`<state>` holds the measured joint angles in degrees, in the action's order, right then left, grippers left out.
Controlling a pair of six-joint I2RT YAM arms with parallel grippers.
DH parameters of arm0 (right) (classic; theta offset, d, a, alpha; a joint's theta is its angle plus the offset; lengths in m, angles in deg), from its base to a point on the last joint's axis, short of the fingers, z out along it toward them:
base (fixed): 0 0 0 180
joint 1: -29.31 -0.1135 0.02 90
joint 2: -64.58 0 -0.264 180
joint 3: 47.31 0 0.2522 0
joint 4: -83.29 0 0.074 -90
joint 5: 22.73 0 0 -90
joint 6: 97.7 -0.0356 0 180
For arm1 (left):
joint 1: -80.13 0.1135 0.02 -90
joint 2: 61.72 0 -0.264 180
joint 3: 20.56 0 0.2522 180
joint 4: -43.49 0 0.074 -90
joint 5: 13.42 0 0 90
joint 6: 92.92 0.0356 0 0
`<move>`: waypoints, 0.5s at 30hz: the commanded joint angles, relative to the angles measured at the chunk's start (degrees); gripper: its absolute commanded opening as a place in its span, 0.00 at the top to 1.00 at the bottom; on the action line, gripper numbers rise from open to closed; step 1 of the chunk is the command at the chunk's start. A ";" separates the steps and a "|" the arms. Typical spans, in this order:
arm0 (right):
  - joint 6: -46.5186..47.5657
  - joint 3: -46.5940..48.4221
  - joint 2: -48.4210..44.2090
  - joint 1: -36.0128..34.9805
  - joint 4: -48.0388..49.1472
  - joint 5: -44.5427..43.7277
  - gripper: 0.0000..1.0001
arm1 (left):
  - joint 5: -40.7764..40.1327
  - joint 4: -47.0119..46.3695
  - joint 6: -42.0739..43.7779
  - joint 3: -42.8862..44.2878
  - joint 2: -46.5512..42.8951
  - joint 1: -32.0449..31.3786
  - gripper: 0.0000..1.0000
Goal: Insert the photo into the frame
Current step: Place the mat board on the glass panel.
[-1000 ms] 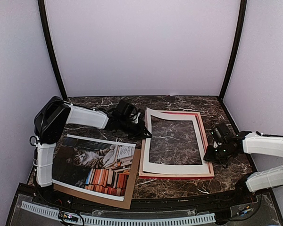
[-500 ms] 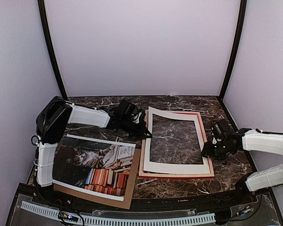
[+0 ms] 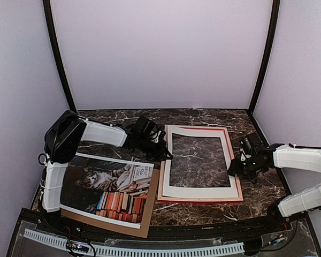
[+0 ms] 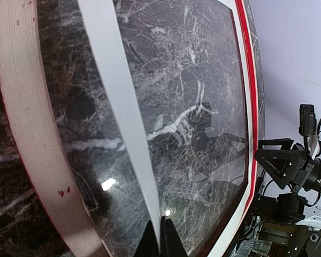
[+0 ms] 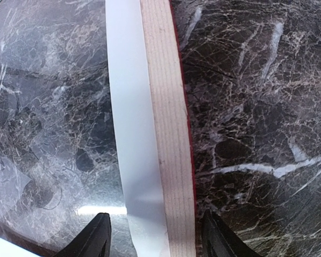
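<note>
The cat photo [image 3: 109, 190] lies on a brown backing board at the near left. The red frame [image 3: 234, 159] lies face down in the middle, pale wood rear up [image 5: 168, 134], with the white mat [image 3: 200, 190] on it. My left gripper [image 3: 161, 151] is shut on the mat's left strip [image 4: 117, 101] and holds that edge slightly lifted; its fingertips [image 4: 161, 241] pinch the strip's edge. My right gripper [image 3: 236, 169] is open, its fingers [image 5: 99, 238] straddling the frame's right rail and the mat's right strip [image 5: 131, 123].
The brown backing board [image 3: 150, 214] under the photo reaches the table's near edge. The dark marble table [image 3: 262, 193] ends at purple walls left, right and behind. Black posts stand at the back corners.
My right gripper has moved slightly forward along the frame's right rail. The mat has shifted and settled squarer on the frame. The left gripper has lowered slightly.
</note>
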<state>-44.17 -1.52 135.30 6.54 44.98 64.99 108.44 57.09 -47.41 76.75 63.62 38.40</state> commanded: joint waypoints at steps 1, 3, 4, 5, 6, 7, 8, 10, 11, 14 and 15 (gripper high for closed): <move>1.42 1.08 0.30 0.76 1.90 0.79 0.41 | 0.47 1.17 0.96 2.24 -0.06 -0.82 0.95; 1.70 1.15 0.46 0.96 1.93 1.02 0.41 | 0.41 1.41 1.20 2.42 -0.06 -0.95 0.93; 1.81 1.11 0.48 1.03 1.95 1.16 0.41 | 0.40 1.57 1.22 2.50 -0.03 -1.02 0.93; 1.84 1.12 0.51 1.05 1.97 1.22 0.41 | 0.33 1.66 1.42 2.63 -0.01 -1.04 0.92; 1.88 1.13 0.60 1.05 2.03 1.31 0.41 | 0.32 1.83 1.51 2.70 -0.01 -1.13 0.92; 1.89 1.16 0.59 1.14 2.03 1.44 0.41 | 0.23 1.88 1.75 2.79 -0.01 -1.14 0.92; 1.91 1.11 0.63 1.14 2.08 1.55 0.41 | 0.09 2.09 1.81 2.86 -0.01 -1.15 0.92; 2.08 1.19 0.63 1.14 2.00 1.58 0.41 | -0.18 2.36 2.04 3.11 -0.01 -1.15 0.92; 2.13 1.26 0.61 1.14 1.95 1.51 0.41 | -0.24 2.40 2.17 3.29 0.06 -1.15 0.91; 2.40 1.24 0.57 1.23 1.79 1.50 0.41 | -0.65 3.19 2.56 3.78 0.12 -1.13 0.88; 2.47 1.27 0.64 1.23 1.75 1.42 0.41 | -0.69 3.39 2.81 3.98 0.11 -1.10 0.86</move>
<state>-42.42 -1.52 135.69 7.35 45.74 66.23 108.37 58.31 -46.30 78.67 63.84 37.70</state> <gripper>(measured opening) 0.594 0.118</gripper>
